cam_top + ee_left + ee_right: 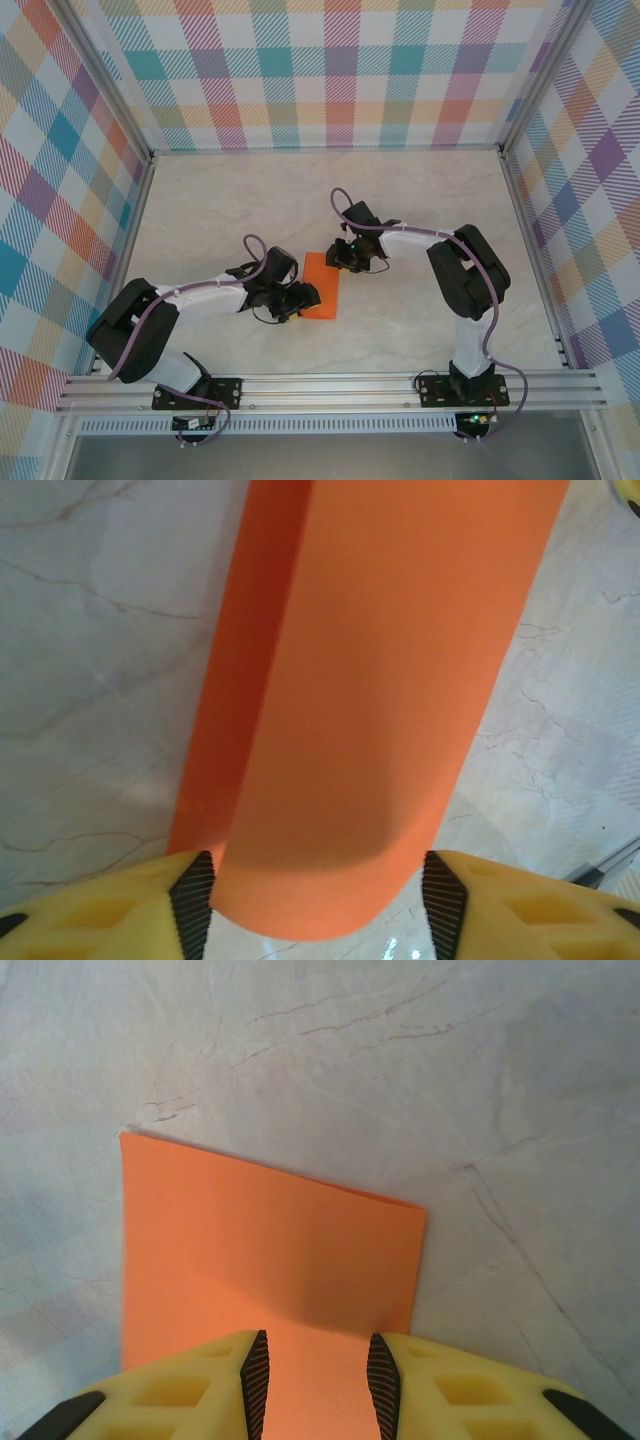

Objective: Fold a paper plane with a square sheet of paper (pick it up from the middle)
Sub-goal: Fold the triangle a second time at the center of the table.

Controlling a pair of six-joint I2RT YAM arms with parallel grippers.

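One folded sheet (322, 290) (orange), L hand (305, 297), R hand (345, 258) at ends.

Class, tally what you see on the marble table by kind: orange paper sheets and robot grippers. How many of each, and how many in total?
Orange paper sheet: 1
Robot grippers: 2 (left gripper, right gripper)
Total: 3

Orange paper (322, 287) between left tool (304, 297), right tool (346, 259)

Both arms bent at elbows, wrists angled inward toward each other; L gripper (304, 296) jaws stood wide apart, R gripper (345, 258) jaws narrower, part-open.
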